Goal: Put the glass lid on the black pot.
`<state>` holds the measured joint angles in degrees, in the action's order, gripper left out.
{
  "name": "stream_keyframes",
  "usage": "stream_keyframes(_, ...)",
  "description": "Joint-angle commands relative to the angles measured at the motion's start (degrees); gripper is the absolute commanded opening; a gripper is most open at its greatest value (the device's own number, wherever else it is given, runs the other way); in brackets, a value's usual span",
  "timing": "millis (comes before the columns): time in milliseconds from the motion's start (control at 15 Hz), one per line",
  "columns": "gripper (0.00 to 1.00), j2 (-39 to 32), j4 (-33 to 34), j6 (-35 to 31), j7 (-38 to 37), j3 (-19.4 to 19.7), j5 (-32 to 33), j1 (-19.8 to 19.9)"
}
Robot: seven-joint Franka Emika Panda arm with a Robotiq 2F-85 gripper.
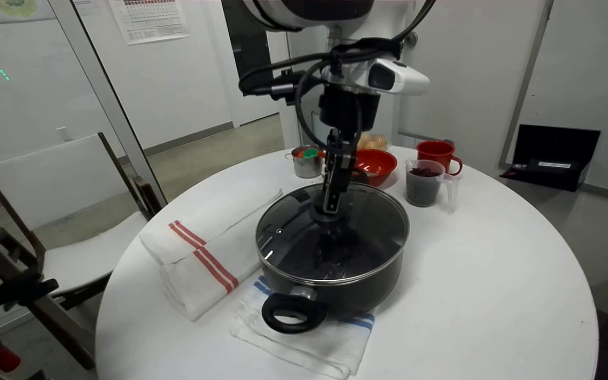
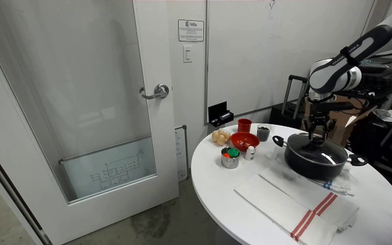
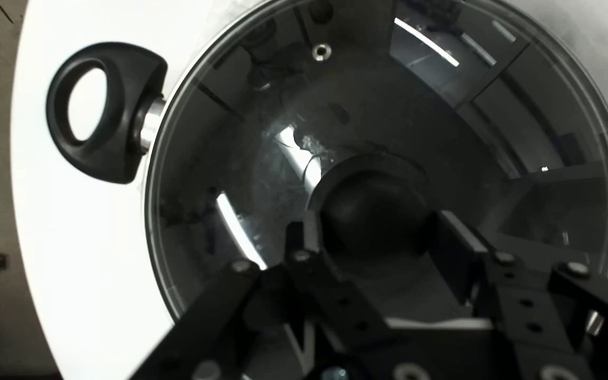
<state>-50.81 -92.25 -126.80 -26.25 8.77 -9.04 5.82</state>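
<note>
- Glass lid (image 1: 332,245), round and see-through with a metal rim, sits on the black pot (image 1: 357,298), just below the center of the frame in an exterior view. Where it can be seen, its rim follows the pot's edge.
- Hand (image 3: 380,229), coming in from the bottom of the wrist view, has its 2 fingers (image 3: 452,258) on either side of the lid's dark central knob (image 3: 375,206). They are parted about as wide as the knob; whether they squeeze it, I cannot tell.
- Black loop handle (image 3: 132,113) of the pot, at the upper left of the wrist view.
- Blue-striped white cloth (image 1: 314,343), lower center of the frame in an exterior view, lies partly under the pot.
- Folded red-striped white cloth (image 2: 277,204), lower right of the frame in an exterior view, lies on the round white tabletop (image 2: 226,204).
- Near the center of the frame in an exterior view stand a red bowl (image 2: 237,143), a red mug (image 2: 244,126), a clear measuring cup (image 2: 263,135) with dark contents, a metal cup (image 2: 230,163) holding green and orange things, a white bottle (image 2: 250,153) and pale round things (image 2: 221,137) in a cluster.
- Robot arm (image 2: 339,73), white and black, reaches in from the upper right there.
</note>
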Motion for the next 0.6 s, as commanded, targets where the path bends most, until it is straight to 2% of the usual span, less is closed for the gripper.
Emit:
stream_keyframes(0,0.88,1.7,-0.5,-0.4,-0.2,-0.5,-1.6,-0.4)
stream_keyframes(133,0.99,3.8,-2.3,-1.6,-0.4,-0.6,-1.2,-1.3)
stream_keyframes(533,1.00,10.6,-7.7,-3.3,-0.9,-0.5,-0.1,-4.4)
